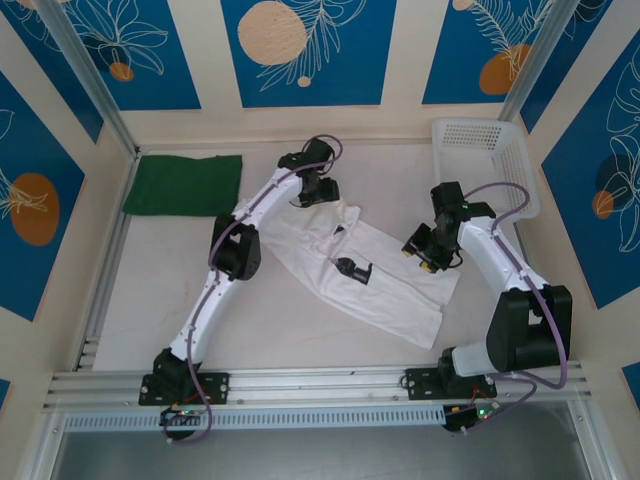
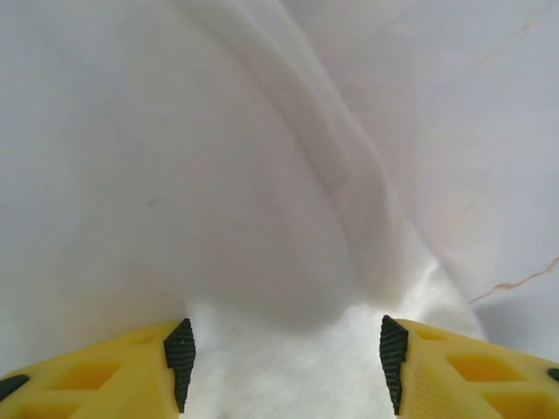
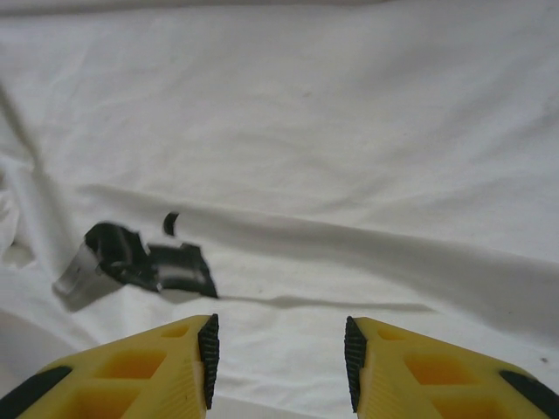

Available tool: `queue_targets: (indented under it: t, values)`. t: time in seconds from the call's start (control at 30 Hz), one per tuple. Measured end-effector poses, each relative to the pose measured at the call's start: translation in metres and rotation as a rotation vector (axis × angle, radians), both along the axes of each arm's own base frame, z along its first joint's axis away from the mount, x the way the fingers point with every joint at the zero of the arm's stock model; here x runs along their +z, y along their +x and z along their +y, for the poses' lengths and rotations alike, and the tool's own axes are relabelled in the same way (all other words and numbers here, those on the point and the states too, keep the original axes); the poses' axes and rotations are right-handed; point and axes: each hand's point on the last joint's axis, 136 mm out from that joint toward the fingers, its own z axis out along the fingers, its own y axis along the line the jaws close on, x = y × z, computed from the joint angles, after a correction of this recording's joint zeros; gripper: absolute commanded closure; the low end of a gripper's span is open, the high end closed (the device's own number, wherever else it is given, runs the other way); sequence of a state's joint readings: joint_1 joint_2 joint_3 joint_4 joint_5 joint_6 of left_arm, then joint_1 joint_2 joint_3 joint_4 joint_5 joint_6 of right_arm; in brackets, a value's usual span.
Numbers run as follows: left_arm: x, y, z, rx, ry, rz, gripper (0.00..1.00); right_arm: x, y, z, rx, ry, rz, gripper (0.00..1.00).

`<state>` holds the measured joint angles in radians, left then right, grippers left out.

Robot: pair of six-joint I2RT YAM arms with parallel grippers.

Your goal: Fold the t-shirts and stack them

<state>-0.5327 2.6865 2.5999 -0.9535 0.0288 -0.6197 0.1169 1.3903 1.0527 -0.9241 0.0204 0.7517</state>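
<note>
One white t-shirt [image 1: 390, 295] mid-table, green t-shirt [image 1: 183, 185] at far-left corner.

We've got a white mesh basket [image 1: 490, 150] at 1 o'clock on the pale table [image 1: 140, 285], blue leaf-print panels [image 1: 305, 50] at 12, and an aluminium rail [image 1: 320, 379] at 6.
</note>
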Motion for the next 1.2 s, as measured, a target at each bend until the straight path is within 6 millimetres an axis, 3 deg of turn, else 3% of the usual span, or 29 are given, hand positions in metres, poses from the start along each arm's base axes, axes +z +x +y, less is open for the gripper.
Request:
queue_targets:
  t: [0.13,0.2,0.3,0.4,0.57,0.63,0.7,0.77,0.97,1.2]
  values:
    - [0.026,-0.013,0.038,0.041,0.048,0.029,0.38,0.005,-0.009,0.037,0.166,0.064,-0.03,0.56]
    - [0.043,-0.023,0.061,0.081,0.059,0.038,0.39,-0.001,-0.02,0.055,0.249,0.09,-0.008,0.56]
    - [0.053,-0.039,0.088,0.142,0.071,0.065,0.43,-0.017,-0.036,0.077,0.359,0.113,0.059,0.58]
    - [0.034,-0.051,0.105,0.202,0.084,0.127,0.42,-0.037,-0.048,0.094,0.444,0.125,0.139,0.58]
    - [-0.025,-0.057,0.116,0.239,0.145,0.234,0.44,-0.056,-0.061,0.108,0.518,0.136,0.217,0.6]
    - [-0.017,-0.044,0.11,0.241,0.127,0.207,0.46,-0.062,-0.063,0.11,0.531,0.135,0.237,0.6]
    - [-0.021,-0.025,0.101,0.238,0.109,0.173,0.47,-0.066,-0.065,0.112,0.533,0.137,0.254,0.6]
    - [-0.02,-0.01,0.094,0.234,0.099,0.143,0.57,-0.07,-0.064,0.112,0.52,0.142,0.266,0.6]
    - [-0.014,0.056,0.06,0.212,-0.013,-0.05,0.54,-0.079,-0.052,0.117,0.417,0.181,0.283,0.6]
    - [-0.009,0.079,0.049,0.24,-0.098,-0.127,0.53,-0.092,-0.042,0.128,0.333,0.187,0.356,0.6]
